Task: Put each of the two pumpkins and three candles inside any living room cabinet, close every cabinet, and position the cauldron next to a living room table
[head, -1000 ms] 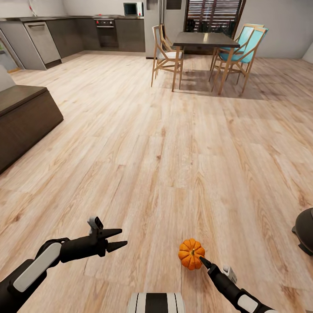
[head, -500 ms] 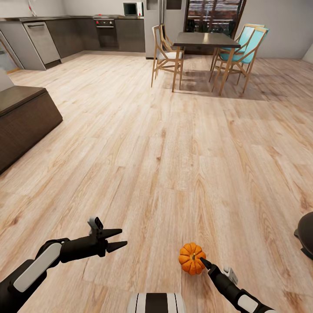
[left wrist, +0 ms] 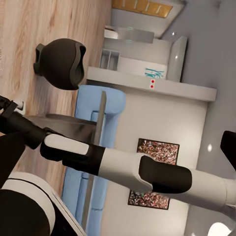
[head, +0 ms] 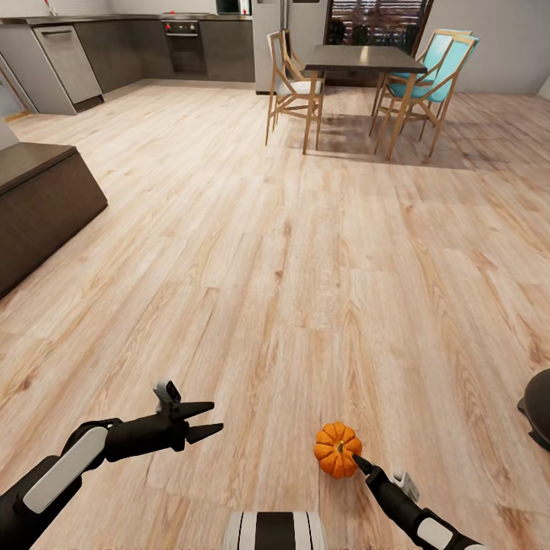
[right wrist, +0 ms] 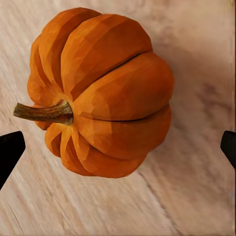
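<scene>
The step in hand looks like picking up one pumpkin (head: 337, 449), which sits on the floor (head: 305, 252) at five o'clock. The right gripper (head: 356, 461) brackets it, fingers apart; the left gripper (head: 208, 421) hangs parted and empty. Next, I judge, the right fingers must close, then carry it to the cabinet (head: 42, 202) at ten o'clock.

Pale, matt wood-plank floor (head: 290, 252) under a ribbed, softly sheened orange pumpkin (head: 337, 449) with rough woody stem; smooth black cauldron (head: 537, 405) at lower right; dark wood-grain cabinet (head: 42, 206) at left.
</scene>
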Motion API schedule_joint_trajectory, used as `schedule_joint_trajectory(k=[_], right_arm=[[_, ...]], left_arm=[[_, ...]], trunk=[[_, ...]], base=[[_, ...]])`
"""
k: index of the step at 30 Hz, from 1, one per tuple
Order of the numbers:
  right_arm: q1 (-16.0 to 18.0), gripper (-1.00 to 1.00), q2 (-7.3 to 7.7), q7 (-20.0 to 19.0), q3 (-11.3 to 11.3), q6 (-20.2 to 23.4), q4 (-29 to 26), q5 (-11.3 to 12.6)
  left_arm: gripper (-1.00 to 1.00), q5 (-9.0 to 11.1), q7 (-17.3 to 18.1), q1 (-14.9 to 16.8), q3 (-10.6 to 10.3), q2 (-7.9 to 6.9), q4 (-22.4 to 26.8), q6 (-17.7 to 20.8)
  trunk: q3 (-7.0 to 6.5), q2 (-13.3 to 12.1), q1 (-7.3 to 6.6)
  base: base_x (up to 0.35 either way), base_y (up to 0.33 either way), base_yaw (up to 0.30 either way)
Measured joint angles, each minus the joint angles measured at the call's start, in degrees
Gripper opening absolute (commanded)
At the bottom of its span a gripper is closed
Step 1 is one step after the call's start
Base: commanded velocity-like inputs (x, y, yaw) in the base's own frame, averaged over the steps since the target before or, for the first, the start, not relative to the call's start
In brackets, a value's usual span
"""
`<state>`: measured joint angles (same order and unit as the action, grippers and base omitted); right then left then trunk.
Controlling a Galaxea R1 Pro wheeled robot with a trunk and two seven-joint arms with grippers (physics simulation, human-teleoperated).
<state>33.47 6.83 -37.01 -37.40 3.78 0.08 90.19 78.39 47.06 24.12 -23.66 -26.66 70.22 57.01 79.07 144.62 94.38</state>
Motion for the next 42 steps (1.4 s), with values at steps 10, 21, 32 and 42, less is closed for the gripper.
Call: schedule_joint_trajectory(k=[10, 21, 32, 42], right_arm=[[0.00, 1.00, -0.18, 3.39, -0.01, 1.40, -0.30, 0.05], [0.00, 1.00, 0.01, 3.92, 0.35, 4.61, -0.46, -0.01], [0.00, 1.00, 0.01, 4.78, 0.37, 4.21, -0.60, -0.01], [0.00, 1.00, 0.01, 4.83, 0.36, 4.06, -0.62, -0.01]], left_arm=[[1.00, 0.03, 0.00, 0.00, -0.07, 0.07, -0.06, 0.01], [1.00, 0.00, 0.00, 0.00, -0.01, 0.07, -0.06, 0.00], [1.00, 0.03, 0.00, 0.00, 0.03, 0.09, -0.06, -0.05], [1.00, 0.02, 0.00, 0.00, 0.14, 0.07, -0.06, -0.08]], trunk=[[0.89, 0.06, 0.10], [1.55, 0.09, 0.18], [1.56, 0.10, 0.18], [1.56, 0.10, 0.18]], base=[[0.000, 0.000, 0.000], [0.000, 0.000, 0.000], [0.000, 0.000, 0.000], [0.029, 0.000, 0.000]])
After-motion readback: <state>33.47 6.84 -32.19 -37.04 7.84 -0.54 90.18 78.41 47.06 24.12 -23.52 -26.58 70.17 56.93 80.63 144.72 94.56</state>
